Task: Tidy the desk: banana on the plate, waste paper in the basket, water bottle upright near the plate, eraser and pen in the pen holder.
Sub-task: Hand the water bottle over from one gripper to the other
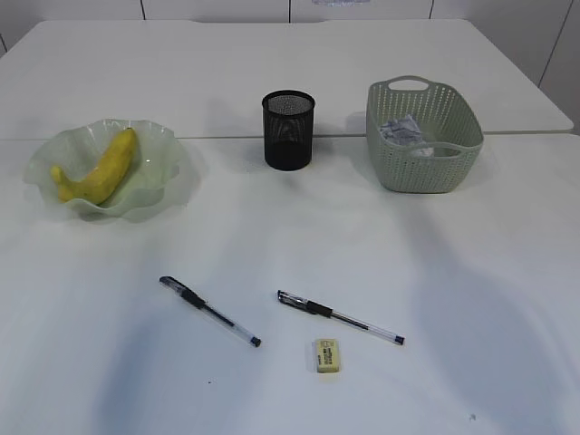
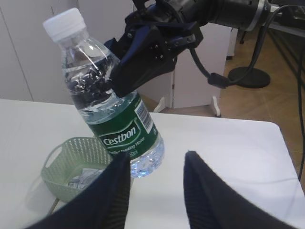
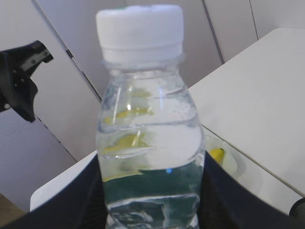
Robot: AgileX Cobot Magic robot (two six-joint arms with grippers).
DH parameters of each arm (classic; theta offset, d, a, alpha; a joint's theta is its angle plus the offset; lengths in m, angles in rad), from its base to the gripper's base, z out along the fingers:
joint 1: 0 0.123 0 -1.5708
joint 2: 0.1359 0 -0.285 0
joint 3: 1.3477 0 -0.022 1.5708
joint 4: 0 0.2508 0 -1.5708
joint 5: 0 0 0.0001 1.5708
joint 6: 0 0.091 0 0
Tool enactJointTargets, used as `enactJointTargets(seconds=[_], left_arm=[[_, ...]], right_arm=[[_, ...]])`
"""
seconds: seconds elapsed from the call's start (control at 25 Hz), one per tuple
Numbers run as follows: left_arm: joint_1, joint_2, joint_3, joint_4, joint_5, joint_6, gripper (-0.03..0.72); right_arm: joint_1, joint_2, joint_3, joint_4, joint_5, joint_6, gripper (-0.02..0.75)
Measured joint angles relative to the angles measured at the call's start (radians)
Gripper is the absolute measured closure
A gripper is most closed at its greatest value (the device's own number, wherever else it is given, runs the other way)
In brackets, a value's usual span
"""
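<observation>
Bottle (image 2: 110, 102) label reads "Cestbon", green; right claw (image 2: 143, 67) grips it.

Bright, even light; soft shadows mottle the table (image 1: 453, 272), and close wrist-view foregrounds blur.

In the exterior view neither arm appears and only a sliver of the water bottle (image 2: 109, 105) shows at the top edge, so where the bottle hangs over the surface (image 1: 453, 272) cannot be told there. The right wrist view cuts the bottle off at the bottom edge, its base and most of the green label out of frame, and the right gripper (image 3: 152, 200) shows only as dark blurred shapes at either side. In the left wrist view the left gripper (image 2: 155, 191) is cut by the lower edge. The basket (image 1: 426, 136) holds crumpled paper (image 1: 399, 129), partly hidden by its wall. The print on the eraser (image 1: 327, 354) is too small to read.
</observation>
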Motion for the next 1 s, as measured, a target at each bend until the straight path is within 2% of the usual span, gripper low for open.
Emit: enactJointTargets(seconds=[0.36,0.8,1.0], left_arm=[[0.000,0.000,0.194,-0.212,-0.021,0.213,0.434],[0.000,0.000,0.451,-0.330,-0.043,0.374,0.434],[0.000,0.000,0.486,-0.310,-0.047,0.389,0.434]], right_arm=[[0.002,-0.002,-0.004,-0.002,0.010,-0.015,0.398],[0.090,-0.002,-0.004,-0.058,0.012,-0.088,0.398],[0.130,-0.002,-0.004,-0.058,0.014,-0.120,0.398]])
